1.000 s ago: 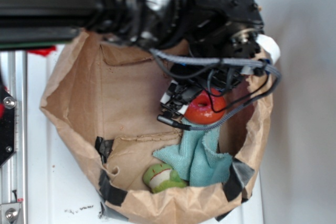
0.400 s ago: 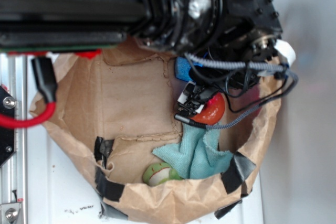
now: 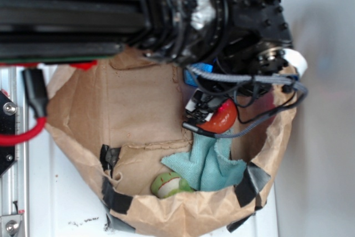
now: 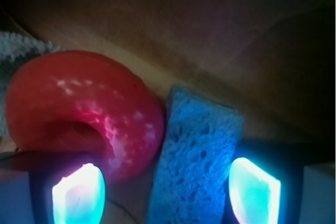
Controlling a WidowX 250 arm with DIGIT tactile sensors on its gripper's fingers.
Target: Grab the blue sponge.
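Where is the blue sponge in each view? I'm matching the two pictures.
Exterior: blue sponge is a sliver under the arm, just above the orange ring.
Wrist: lower middle, between the open pincer's fingers.
Shared landmark: the orange ring beside it.

You have the sponge: bright blue, porous, rectangular, lying flat on brown paper, touching the ring.
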